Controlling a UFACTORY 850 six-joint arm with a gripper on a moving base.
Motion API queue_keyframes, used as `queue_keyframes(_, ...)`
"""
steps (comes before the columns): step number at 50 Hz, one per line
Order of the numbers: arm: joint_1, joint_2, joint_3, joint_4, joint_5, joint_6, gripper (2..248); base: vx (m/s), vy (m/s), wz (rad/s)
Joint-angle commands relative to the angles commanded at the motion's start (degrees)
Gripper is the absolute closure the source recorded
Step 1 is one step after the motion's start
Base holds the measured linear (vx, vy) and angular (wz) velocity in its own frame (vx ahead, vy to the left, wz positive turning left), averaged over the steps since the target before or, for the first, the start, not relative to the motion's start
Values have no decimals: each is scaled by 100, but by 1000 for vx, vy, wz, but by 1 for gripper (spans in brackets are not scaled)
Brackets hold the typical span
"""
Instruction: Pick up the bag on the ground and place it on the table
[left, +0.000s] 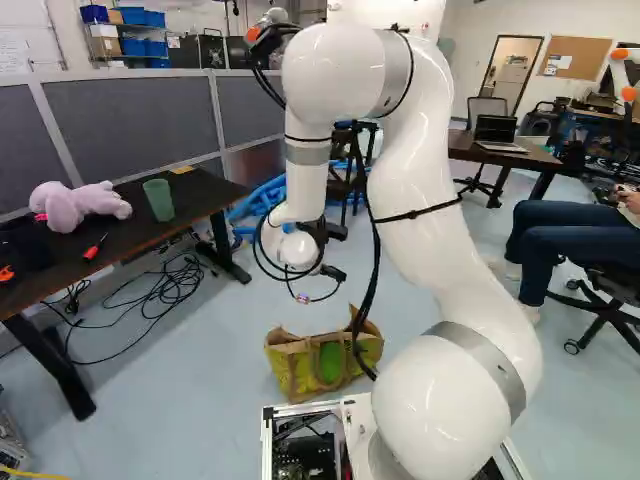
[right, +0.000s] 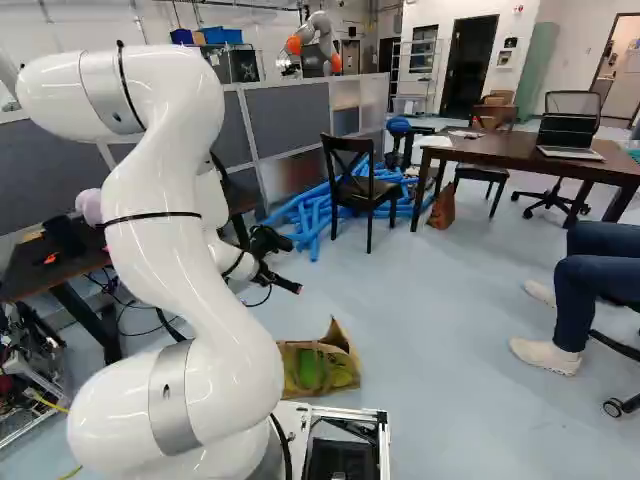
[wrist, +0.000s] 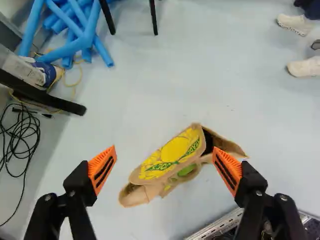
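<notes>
The white arm (left: 430, 190) is arched high and bent downward; the gripper (right: 292, 266) is held above the floor (wrist: 165, 85), jaws spread and empty. The shopping bag (wrist: 174, 151) is seen grounded ahead of them.

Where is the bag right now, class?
In the wrist view, the bag is on the floor ahead of the open gripper; in the left base view, it sits just beyond the base's metal frame.
</notes>
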Motion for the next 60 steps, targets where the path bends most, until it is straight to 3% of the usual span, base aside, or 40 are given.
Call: queue_keyframes(60,-52,-1428,-819,825,-61,0,3,0,0,0)
